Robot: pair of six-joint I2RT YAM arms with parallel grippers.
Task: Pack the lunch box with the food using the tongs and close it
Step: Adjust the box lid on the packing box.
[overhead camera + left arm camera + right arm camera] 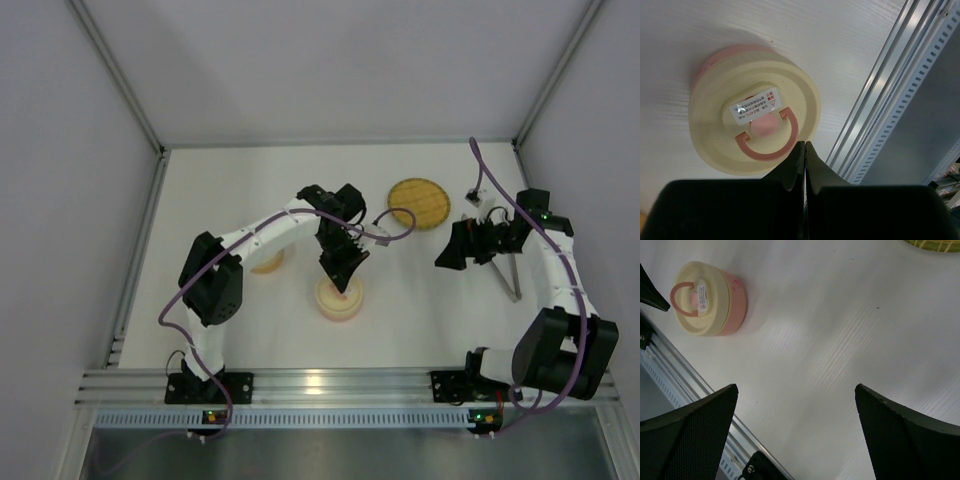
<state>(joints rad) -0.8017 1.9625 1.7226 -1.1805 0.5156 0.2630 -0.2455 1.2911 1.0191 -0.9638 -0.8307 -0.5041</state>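
The lunch box (335, 308) is a round pink tub with its cream lid (740, 95) on, standing in the front middle of the table. The lid carries a pink ring handle (771, 150) and a white label. My left gripper (343, 280) hangs just over the lid's middle, jaws shut and empty (805, 145). Slim silver tongs (509, 276) lie on the table at the right, under my right arm. My right gripper (450, 250) hovers open and empty (796, 387) left of the tongs, and the lunch box (710, 297) shows far off in its view. No food is in view.
A round yellow woven plate (418, 203) sits at the back middle, its edge (935, 244) in the right wrist view. A cream-orange round piece (268, 262) lies partly under my left arm. The aluminium rail (320, 385) runs along the near edge.
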